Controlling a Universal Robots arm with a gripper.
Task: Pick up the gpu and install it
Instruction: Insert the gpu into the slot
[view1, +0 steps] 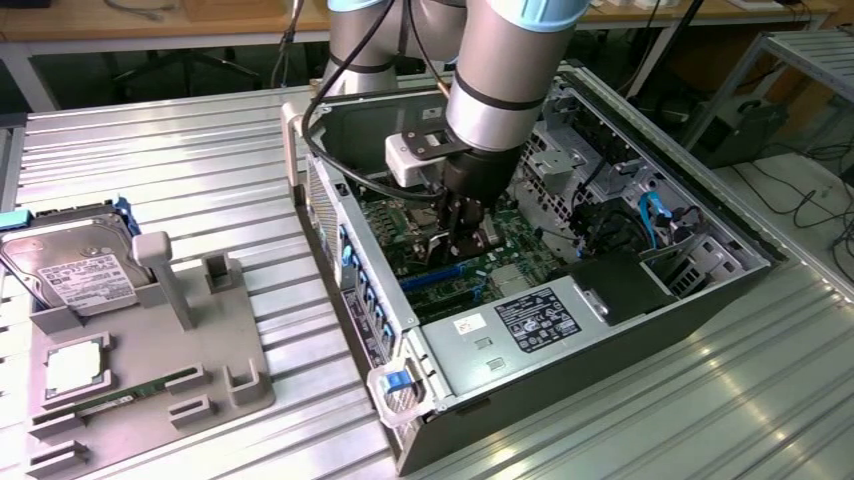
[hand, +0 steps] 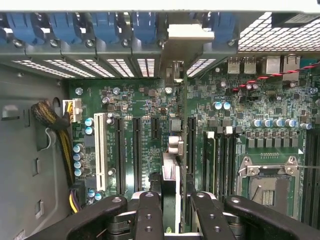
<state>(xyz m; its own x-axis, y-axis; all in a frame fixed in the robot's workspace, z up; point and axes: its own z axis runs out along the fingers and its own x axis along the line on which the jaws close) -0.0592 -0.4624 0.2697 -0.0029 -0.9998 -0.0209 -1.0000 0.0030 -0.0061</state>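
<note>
The gpu (hand: 171, 185) stands edge-on inside the open computer case (view1: 694, 290), clamped between the jaws of the gripper (hand: 174, 210), its long axis running along the black motherboard slots (hand: 135, 150) toward the silver bracket (hand: 189, 32) at the case's rear wall. Fingers (hand: 149, 215) hide its near end; the arm (view1: 501, 90) covers it in the exterior view. A hard drive (view1: 74, 265) rests on the grey tray (view1: 214, 350) on the ribbed metal tabletop (view1: 160, 150).

The claw (hand: 171, 210) covers the gpu's (hand: 171, 175) near end.
</note>
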